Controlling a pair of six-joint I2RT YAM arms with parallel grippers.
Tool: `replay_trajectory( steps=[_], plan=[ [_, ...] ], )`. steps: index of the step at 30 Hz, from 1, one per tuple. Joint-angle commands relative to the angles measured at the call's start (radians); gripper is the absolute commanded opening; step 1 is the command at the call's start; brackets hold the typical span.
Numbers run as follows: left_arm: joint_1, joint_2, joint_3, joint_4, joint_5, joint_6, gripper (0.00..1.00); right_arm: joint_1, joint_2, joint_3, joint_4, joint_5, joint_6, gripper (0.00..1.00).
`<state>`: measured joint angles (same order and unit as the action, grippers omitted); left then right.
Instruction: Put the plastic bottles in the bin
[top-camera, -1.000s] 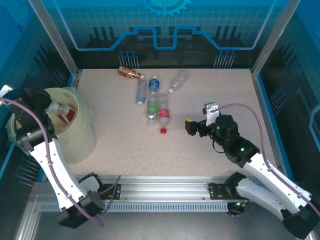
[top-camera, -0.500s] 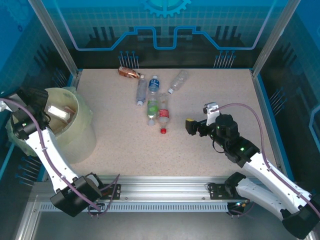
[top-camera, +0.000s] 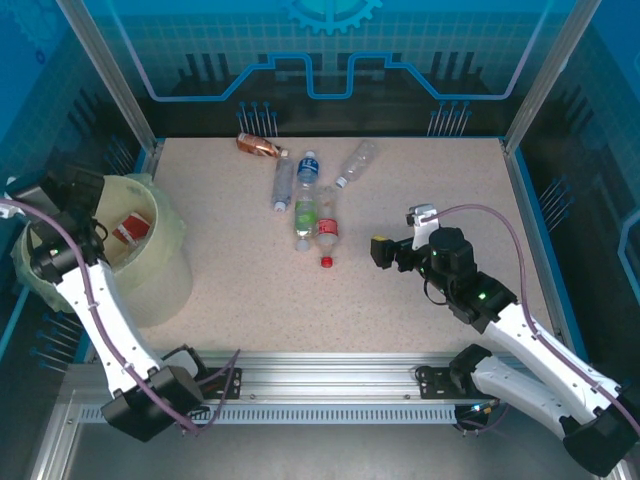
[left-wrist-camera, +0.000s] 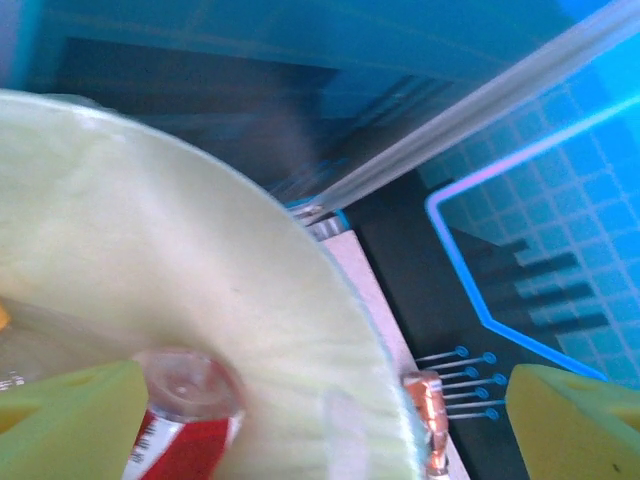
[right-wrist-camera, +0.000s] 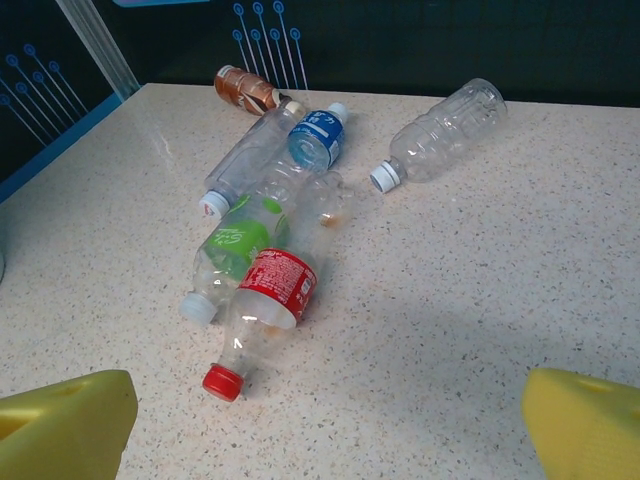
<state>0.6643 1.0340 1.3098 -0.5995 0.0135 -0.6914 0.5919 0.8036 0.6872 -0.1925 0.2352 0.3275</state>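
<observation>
Jaws, left: spread wide, empty, over the bin, as for a drop; red-labelled bottle lies inside. Jaws, right: spread, empty, well right of the bin, aimed at six plastic bottles on the counter.

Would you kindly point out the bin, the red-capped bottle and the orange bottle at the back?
bin (top-camera: 165, 275), top external view, on its outer wall.
red-capped bottle (right-wrist-camera: 278, 284), right wrist view, on its red label.
orange bottle (top-camera: 258, 146), top external view, on its body.

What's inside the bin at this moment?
One bottle with a red label lies inside the bin. The left arm and the bin's own wall cover part of the inside, so whether more bottles lie deeper cannot be told.
</observation>
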Motion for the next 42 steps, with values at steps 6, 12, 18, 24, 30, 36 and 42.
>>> replay_trajectory(
  steps=[6, 12, 18, 24, 30, 36, 42],
  plan=[
    [-0.297, -0.070, 0.064, 0.015, -0.142, 0.125, 0.99, -0.022, 0.000, -0.004, 0.046, 0.027, 0.031, 1.00],
    [-0.566, -0.073, 0.070, 0.013, -0.255, 0.171, 0.99, -0.028, 0.016, -0.001, 0.037, 0.081, 0.076, 1.00],
    [-0.889, -0.019, 0.080, 0.013, -0.420, 0.247, 0.99, -0.029, 0.048, 0.019, 0.011, 0.104, 0.116, 1.00],
    [-1.074, 0.170, 0.105, 0.006, -0.431, 0.325, 0.99, -0.030, 0.048, 0.018, 0.017, 0.093, 0.110, 1.00],
    [-1.088, 0.436, 0.184, -0.025, -0.326, 0.312, 0.99, -0.030, 0.033, 0.018, -0.014, 0.099, 0.119, 1.00],
    [-1.068, 0.719, 0.347, -0.061, -0.353, 0.361, 0.99, -0.030, -0.009, 0.009, -0.047, 0.102, 0.119, 1.00],
    [-1.020, 0.992, 0.560, -0.137, -0.337, 0.381, 0.99, -0.030, -0.030, 0.022, -0.097, 0.077, 0.120, 1.00]
  ],
)
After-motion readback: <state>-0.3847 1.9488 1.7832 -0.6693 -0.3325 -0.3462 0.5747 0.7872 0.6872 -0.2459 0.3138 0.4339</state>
